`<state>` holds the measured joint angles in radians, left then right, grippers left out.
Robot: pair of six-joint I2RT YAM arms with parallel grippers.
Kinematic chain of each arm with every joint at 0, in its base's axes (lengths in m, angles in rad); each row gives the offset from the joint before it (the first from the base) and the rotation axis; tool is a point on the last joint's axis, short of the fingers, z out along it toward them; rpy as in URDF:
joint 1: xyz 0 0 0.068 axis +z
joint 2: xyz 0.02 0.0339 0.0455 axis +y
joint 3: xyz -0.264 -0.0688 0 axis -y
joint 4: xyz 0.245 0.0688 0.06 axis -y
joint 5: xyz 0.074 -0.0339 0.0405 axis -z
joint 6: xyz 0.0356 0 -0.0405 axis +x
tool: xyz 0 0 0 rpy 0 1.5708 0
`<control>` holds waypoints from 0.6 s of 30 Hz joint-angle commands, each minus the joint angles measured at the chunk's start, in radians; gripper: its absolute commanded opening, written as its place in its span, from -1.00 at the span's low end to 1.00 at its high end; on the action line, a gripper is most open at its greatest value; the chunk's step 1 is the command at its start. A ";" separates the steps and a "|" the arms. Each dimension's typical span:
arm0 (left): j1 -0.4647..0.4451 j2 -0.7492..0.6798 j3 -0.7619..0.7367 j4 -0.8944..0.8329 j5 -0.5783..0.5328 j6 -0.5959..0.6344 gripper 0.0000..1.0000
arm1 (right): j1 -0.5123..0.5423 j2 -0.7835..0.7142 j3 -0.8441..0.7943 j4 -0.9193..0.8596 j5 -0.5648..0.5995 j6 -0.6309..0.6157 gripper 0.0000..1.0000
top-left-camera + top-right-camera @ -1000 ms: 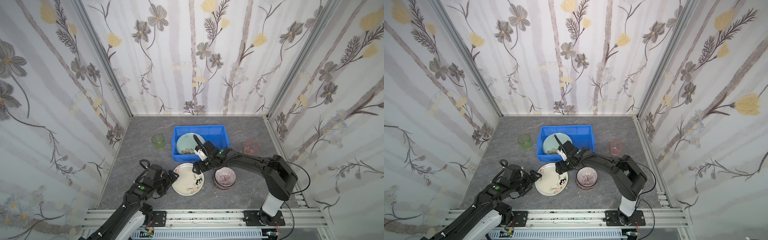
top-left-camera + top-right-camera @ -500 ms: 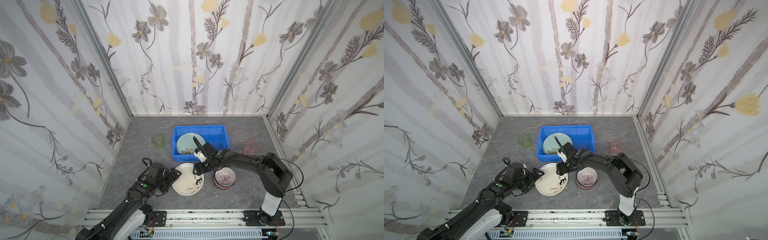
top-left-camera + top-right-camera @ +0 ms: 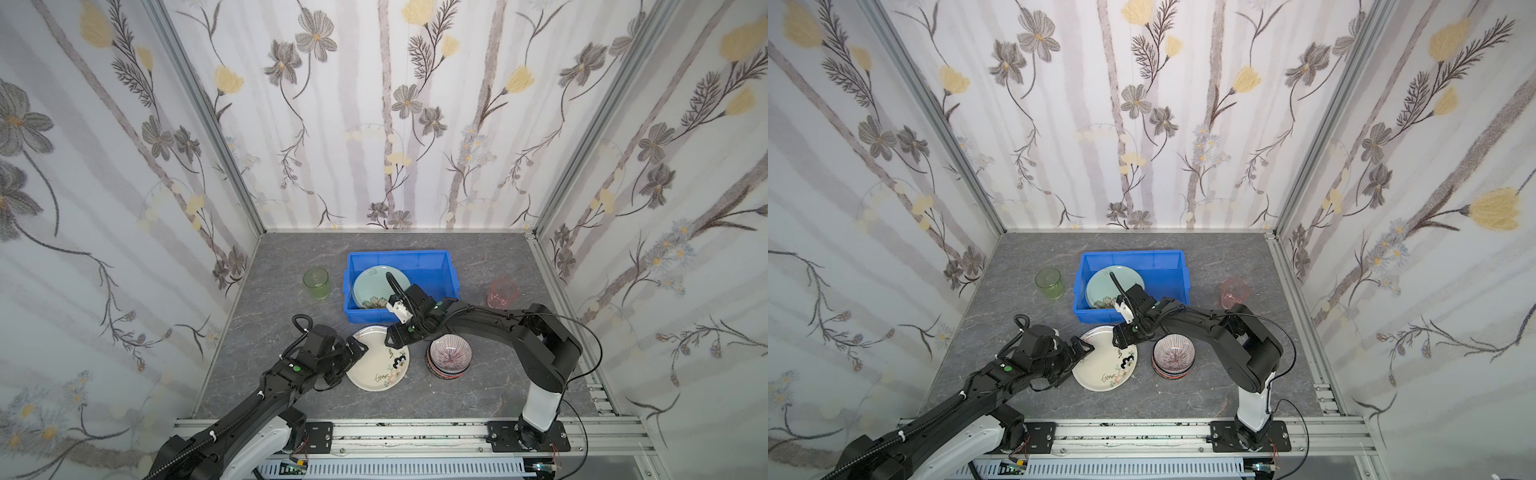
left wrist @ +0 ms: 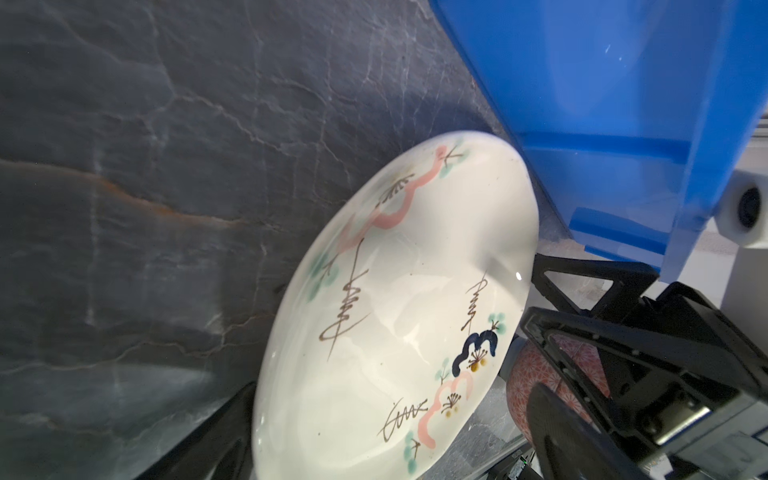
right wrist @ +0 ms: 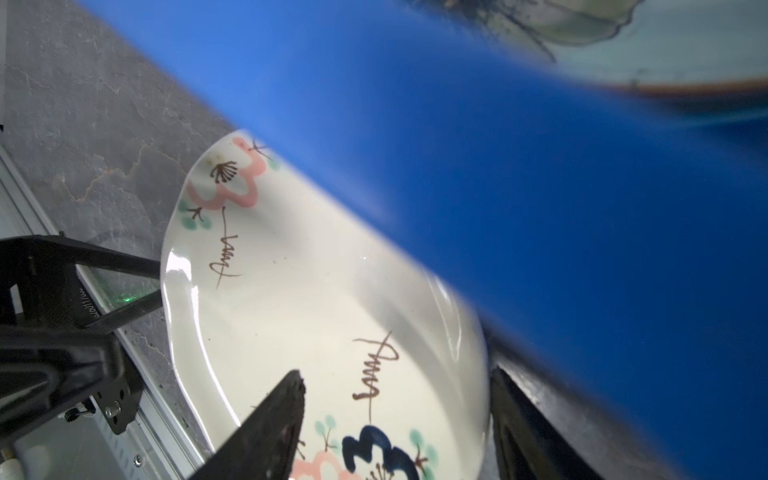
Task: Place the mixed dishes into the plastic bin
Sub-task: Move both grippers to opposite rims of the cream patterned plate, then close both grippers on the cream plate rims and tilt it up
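The blue bin [image 3: 432, 278] [image 3: 1167, 278] is sitting on the grey surface [image 3: 270, 299], towards the far middle. A pale green flower plate [image 3: 374, 286] [image 3: 1108, 284] is leaning inside its left part.

Just near of the bin, a cream plate [image 3: 376, 365] [image 3: 1100, 370] is lying on the surface, with its far edge reaching the bin's near wall. Both arms are meeting at this plate.

The left arm [image 3: 291, 370] is reaching in from the near left. The left jaws are standing wide open at the plate's left rim and are gripping nothing.

The right arm [image 3: 490, 322] is stretching across from the right. The right jaws are standing apart, straddling the plate's far right rim. In the right wrist view one finger [image 5: 270, 428] is hanging over the plate's painted face [image 5: 311, 311] and the other [image 5: 523, 424] is sitting outside the edge. Whether either pad is already pressing the rim is hard to judge, since the view is blurred.

A stack of bowls, the top one radial-striped [image 3: 449, 353] [image 3: 1173, 351], is standing just right of the cream plate. A green tumbler [image 3: 316, 283] [image 3: 1049, 283] is standing upright left of the bin, and a pink tumbler [image 3: 502, 293] [image 3: 1234, 293] is standing upright right of it.
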<state>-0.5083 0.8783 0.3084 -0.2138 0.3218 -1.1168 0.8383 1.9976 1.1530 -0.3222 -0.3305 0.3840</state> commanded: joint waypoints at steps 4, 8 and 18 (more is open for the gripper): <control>-0.021 0.051 0.030 0.104 -0.014 -0.024 1.00 | -0.005 0.013 -0.006 0.005 -0.041 0.006 0.37; -0.027 0.067 0.043 0.117 -0.018 -0.024 1.00 | -0.011 0.018 -0.009 -0.001 -0.014 0.006 0.39; -0.029 0.069 0.044 0.128 -0.024 -0.027 1.00 | -0.010 0.040 -0.016 0.002 -0.024 -0.004 0.22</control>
<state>-0.5354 0.9470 0.3443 -0.1642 0.3058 -1.1347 0.8242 2.0232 1.1442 -0.2707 -0.2802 0.3733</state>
